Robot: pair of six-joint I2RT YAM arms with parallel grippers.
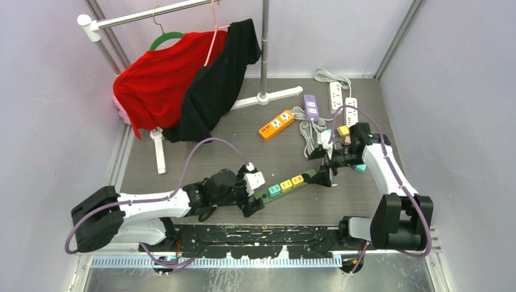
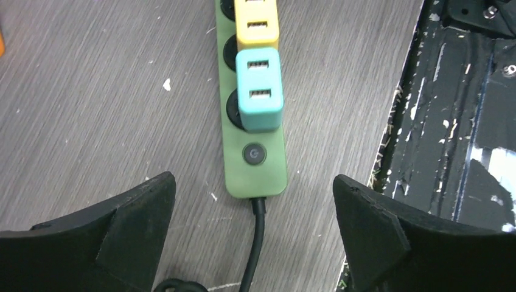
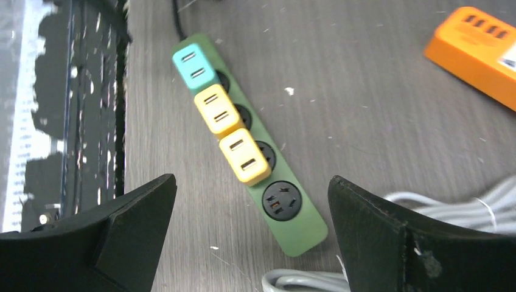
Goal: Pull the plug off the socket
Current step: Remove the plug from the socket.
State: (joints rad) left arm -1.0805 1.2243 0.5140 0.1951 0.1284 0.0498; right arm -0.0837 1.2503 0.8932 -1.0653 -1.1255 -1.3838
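Note:
A green power strip [image 1: 291, 185] lies on the table between my arms. A teal plug [image 1: 274, 189] and two yellow plugs [image 1: 291, 181] sit in its sockets. In the left wrist view the teal plug [image 2: 260, 88] is just past the strip's switch end [image 2: 255, 167], with a black cord trailing toward me. My left gripper [image 2: 254, 228] is open and empty above that end. In the right wrist view the strip [image 3: 292, 222] shows an empty socket beside the yellow plugs [image 3: 243, 155]. My right gripper [image 3: 252, 234] is open and empty over the strip's far end.
An orange strip [image 1: 277, 123], a purple strip [image 1: 311, 107] and two white strips [image 1: 336, 94] with grey cords lie at the back. A clothes rack with a red shirt [image 1: 161, 79] and a black garment [image 1: 219, 79] stands back left. The table's near edge [image 2: 395, 121] runs close beside the green strip.

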